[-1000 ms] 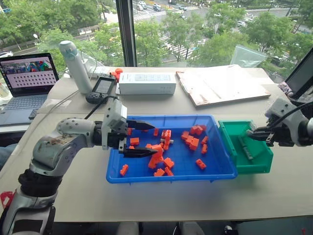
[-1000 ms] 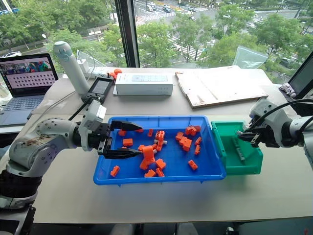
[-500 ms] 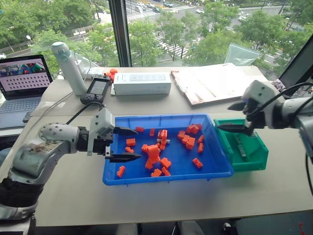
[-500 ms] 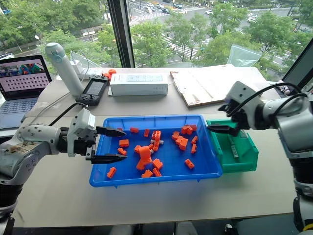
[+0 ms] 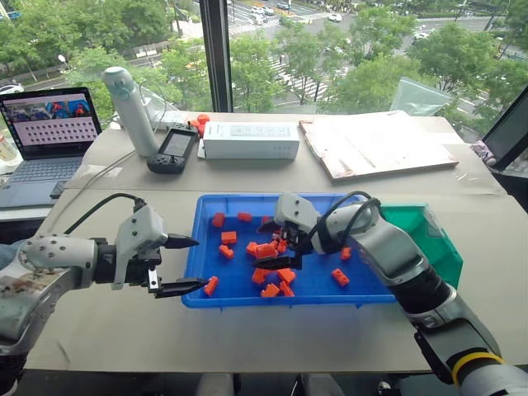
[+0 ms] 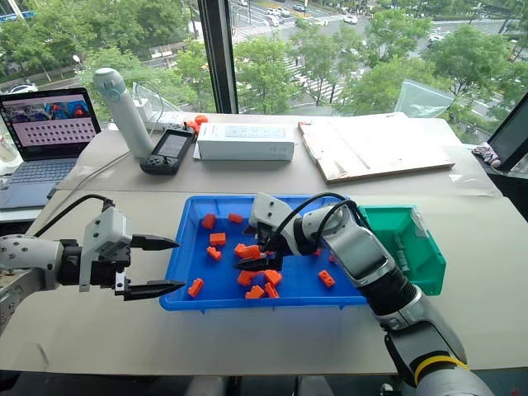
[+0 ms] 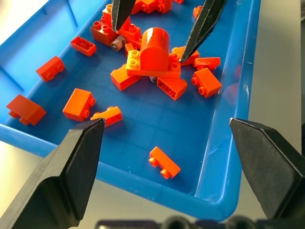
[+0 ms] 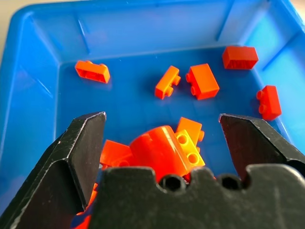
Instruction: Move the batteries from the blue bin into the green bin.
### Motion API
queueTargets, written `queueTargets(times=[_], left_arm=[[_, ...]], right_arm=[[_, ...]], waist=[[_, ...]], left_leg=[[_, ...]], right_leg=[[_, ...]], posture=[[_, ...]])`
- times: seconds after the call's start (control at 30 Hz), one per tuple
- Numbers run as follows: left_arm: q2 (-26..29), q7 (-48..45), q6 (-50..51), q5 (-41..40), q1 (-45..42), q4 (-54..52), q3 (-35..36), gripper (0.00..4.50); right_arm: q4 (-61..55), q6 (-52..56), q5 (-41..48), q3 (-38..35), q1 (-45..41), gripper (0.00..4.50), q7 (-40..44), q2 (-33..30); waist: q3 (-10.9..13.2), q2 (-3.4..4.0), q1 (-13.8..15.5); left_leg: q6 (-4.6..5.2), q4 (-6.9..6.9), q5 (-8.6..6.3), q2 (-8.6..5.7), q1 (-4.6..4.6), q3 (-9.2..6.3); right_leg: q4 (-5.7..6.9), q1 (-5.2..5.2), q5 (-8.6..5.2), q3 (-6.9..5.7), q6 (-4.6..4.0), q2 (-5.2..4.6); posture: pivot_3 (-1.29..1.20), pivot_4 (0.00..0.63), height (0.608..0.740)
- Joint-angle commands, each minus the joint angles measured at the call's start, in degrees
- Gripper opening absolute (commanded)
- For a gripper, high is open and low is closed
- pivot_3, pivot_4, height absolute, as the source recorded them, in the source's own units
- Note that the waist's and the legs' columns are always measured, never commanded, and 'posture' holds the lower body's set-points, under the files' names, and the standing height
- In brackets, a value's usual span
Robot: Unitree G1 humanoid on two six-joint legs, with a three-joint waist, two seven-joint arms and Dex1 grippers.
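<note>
Left eye view gives us the blue bin point(image 5: 206, 293) near the front edge of the table point(image 5: 272, 338), with the smaller green bin point(image 5: 441, 247) touching its right end. We judge the step in hand to be a fresh pick: our right gripper point(image 5: 280, 242) hangs over the heap of orange blocks point(image 5: 272, 272) at the middle of the blue bin, its two fingers spread wide and holding nothing. Our left gripper point(image 5: 175, 264) waits just outside the bin's left rim, also wide open and empty.

One of the batteries point(image 7: 117, 43) shows in the left wrist view as a short dull grey cylinder with a brownish end, lying on the floor of the blue bin and pressed against the heap beside the domed block point(image 7: 155, 45), half tucked under its neighbours. A second grey end may peep from beneath the yellow-orange brick, though we cannot tell for sure.

Next, as we judge it, the right gripper must come down with its fingers either side of that grey cylinder, clear of the blocks crowding it, close, and carry it over the rim into the green bin
</note>
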Motion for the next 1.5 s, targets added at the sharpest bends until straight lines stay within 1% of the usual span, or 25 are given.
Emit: queueTargets(times=[0.03, 0.1, 0.13, 0.17, 0.23, 0.27, 0.33, 0.43, 0.57, 0.67, 0.73, 0.77, 0.83, 0.87, 0.93, 1.03, 1.13, 1.3, 1.4, 1.5], left_arm=[[0.3, 1.2, 1.0, -1.9, 0.3, -3.1, 1.8, 4.5], [0.7, 1.5, 0.8, -1.5, 0.7, -3.1, 1.6, 4.5], [0.7, 1.6, 0.8, -1.5, 0.7, -3.1, 1.6, 4.5], [0.8, 1.6, 0.7, -1.6, 0.5, -2.9, 1.4, 4.5], [0.9, 1.7, 0.6, -1.7, 0.2, -2.7, 1.1, 4.5], [0.9, 1.7, 0.6, -1.7, 0.0, -2.6, 0.9, 4.5], [0.9, 1.6, 0.3, -1.6, -0.4, -2.2, 0.3, 4.5], [0.8, 1.2, -0.1, -1.5, -1.0, -1.6, -0.5, 4.5], [0.3, 0.5, -1.2, -0.6, -2.9, 0.1, -2.7, 4.5], [0.0, 0.0, -2.1, 0.1, -4.5, 1.4, -4.5, 4.5], [-0.1, -0.6, -2.7, 0.5, -5.5, 2.3, -5.5, 4.5], [-0.2, -0.8, -3.0, 0.7, -5.9, 2.7, -5.9, 4.5], [-0.1, -1.1, -3.4, 0.9, -6.5, 3.3, -6.4, 4.5], [-0.1, -1.2, -3.5, 1.0, -6.6, 3.4, -6.5, 4.5], [0.0, -1.4, -3.6, 1.0, -6.6, 3.5, -6.6, 4.5], [0.2, -1.6, -3.5, 1.0, -6.5, 3.3, -6.5, 4.5], [0.5, -1.5, -3.4, 1.0, -6.1, 2.9, -6.1, 4.5], [0.9, -1.2, -2.9, 0.7, -5.0, 2.2, -5.0, 4.5], [1.2, -1.0, -2.9, 0.8, -4.1, 1.7, -4.7, 4.5], [1.2, -0.8, -2.7, 0.6, -3.9, 1.5, -4.3, 4.5]], right_arm=[[1.6, -2.6, -1.1, 0.3, 0.7, 3.93, -0.1, 1.0], [2.3, -3.0, -1.4, 0.4, 1.0, 3.42, 0.0, 1.2], [2.5, -3.1, -1.6, 0.4, 1.0, 2.99, 0.2, 1.2], [2.7, -3.1, -1.7, 0.3, 0.9, 2.7, 0.3, 1.1], [2.9, -2.8, -1.6, -0.3, 0.4, 1.95, 0.5, 1.1], [2.6, -2.2, -1.2, -1.0, 0.1, 1.84, 0.7, 1.0], [0.8, -0.3, 0.5, -2.9, -0.7, 1.81, 1.6, 0.0], [-1.7, 2.6, 3.4, -6.7, -2.0, 1.79, 3.6, -3.0], [-3.4, 3.8, 3.7, -9.4, -0.4, 1.77, 7.7, -13.0], [-1.8, 2.3, 2.1, -9.9, 1.7, 1.77, 7.7, -17.5], [-1.2, 1.5, 1.6, -10.2, 2.8, 2.74, 7.3, -18.6], [-1.2, 1.4, 1.4, -10.4, 3.0, 2.96, 7.0, -18.8], [-1.8, 1.3, 1.5, -11.0, 2.9, 3.73, 6.3, -18.3], [-2.1, 1.0, 1.6, -11.2, 2.7, 4.11, 5.9, -17.8], [-2.8, 0.3, 2.4, -11.5, 2.2, 4.49, 5.4, -16.2], [-4.5, -2.9, 4.2, -10.2, 1.2, 4.49, 6.9, -12.2], [-3.0, -8.4, 1.1, -6.5, 0.4, 4.49, 7.9, -9.5], [1.1, -11.6, -2.4, -1.4, -1.7, 4.49, 9.4, -6.4], [4.4, -12.3, -3.8, 0.7, -3.5, 3.74, 10.1, -4.0], [7.4, -14.5, -6.0, 2.2, -4.8, 2.76, 10.8, -3.0]], waist=[[0.0, -0.01, -0.2], [0.0, -0.01, -0.3], [0.0, -0.01, -0.4], [0.0, -0.01, -0.4], [0.0, -0.01, -0.4], [0.0, -0.01, -0.5], [0.0, -0.01, -0.4], [0.0, -0.01, -0.3], [0.0, -0.01, 0.3], [0.0, -0.04, 0.3], [0.0, -0.04, 0.2], [0.0, -0.04, 0.1], [0.0, -0.04, -0.2], [0.0, -0.04, -0.3], [0.0, -0.04, -0.5], [0.0, -0.05, -0.7], [0.0, -0.04, -1.0], [0.0, -0.05, -0.6], [0.0, -0.05, -0.8], [0.0, -0.05, -0.8]], left_leg=[[0.0, -0.02, 0.0, 0.01, 0.0, 0.01], [0.0, -0.03, 0.0, 0.03, 0.0, 0.03], [0.0, -0.03, 0.0, 0.03, -0.01, 0.04], [0.0, -0.03, 0.0, 0.03, -0.01, 0.05], [0.0, -0.03, 0.0, 0.03, 0.0, 0.06], [0.0, -0.03, 0.0, 0.03, 0.01, 0.07], [0.0, -0.03, 0.0, 0.03, 0.01, 0.07], [0.0, -0.02, 0.0, 0.02, 0.0, 0.08], [0.0, -0.02, 0.0, 0.02, 0.0, 0.09], [-0.01, -0.03, -0.01, 0.04, 0.01, 0.15], [-0.01, -0.05, -0.02, 0.07, 0.01, 0.2], [-0.01, -0.06, -0.02, 0.08, 0.0, 0.21], [0.01, -0.09, 0.0, 0.08, -0.01, 0.32], [0.03, -0.09, 0.01, 0.07, -0.01, 0.36], [0.05, -0.07, 0.0, 0.09, -0.01, 0.37], [0.06, -0.06, 0.0, 0.09, 0.0, 0.37], [0.06, -0.05, 0.0, 0.09, 0.0, 0.37], [0.05, 0.02, -0.01, 0.07, 0.0, 0.36], [0.04, 0.02, -0.02, 0.08, 0.01, 0.36], [0.03, 0.01, -0.02, 0.08, 0.0, 0.36]], right_leg=[[0.01, -0.01, 0.01, 0.0, 0.0, 0.01], [0.02, 0.0, 0.01, 0.01, -0.01, 0.05], [0.03, 0.02, 0.01, 0.01, -0.01, 0.06], [0.03, 0.04, 0.01, 0.01, -0.01, 0.07], [0.03, 0.07, 0.01, 0.0, -0.01, 0.08], [0.03, 0.07, 0.01, 0.0, -0.01, 0.08], [0.03, 0.05, 0.01, 0.0, -0.01, 0.09], [0.02, -0.01, 0.01, 0.0, 0.0, 0.05], [-0.03, -0.02, 0.0, -0.03, -0.01, 0.03], [-0.06, -0.04, -0.18, -0.03, -0.35, -0.02], [-0.05, -0.06, -0.21, -0.01, -0.42, -0.02], [-0.04, -0.05, -0.21, 0.01, -0.42, -0.03], [0.03, 0.04, -0.17, 0.14, -0.36, 0.01], [0.04, 0.03, -0.04, 0.19, -0.13, 0.05], [0.04, 0.04, -0.02, 0.19, -0.07, 0.11], [0.04, 0.04, -0.02, 0.19, -0.07, 0.13], [0.04, 0.05, -0.02, 0.18, -0.06, 0.14], [0.02, 0.07, -0.01, 0.11, -0.02, 0.09], [0.02, 0.03, 0.01, 0.11, -0.02, 0.1], [0.05, 0.06, 0.01, 0.11, -0.02, 0.1]], posture=[[0.0, 0.15, 0.733], [0.0, 0.15, 0.733], [0.0, 0.15, 0.733], [0.0, 0.15, 0.733], [0.0, 0.15, 0.733], [0.0, 0.15, 0.733], [0.0, 0.15, 0.733], [0.0, 0.15, 0.733], [0.0, 0.15, 0.733], [0.0, 0.15, 0.733], [0.0, 0.15, 0.733], [0.0, 0.15, 0.733], [0.0, 0.15, 0.733], [0.0, 0.15, 0.733], [0.0, 0.15, 0.733], [0.0, 0.15, 0.733], [0.0, 0.15, 0.733], [0.0, 0.15, 0.733], [0.0, 0.15, 0.733], [0.0, 0.15, 0.733]])
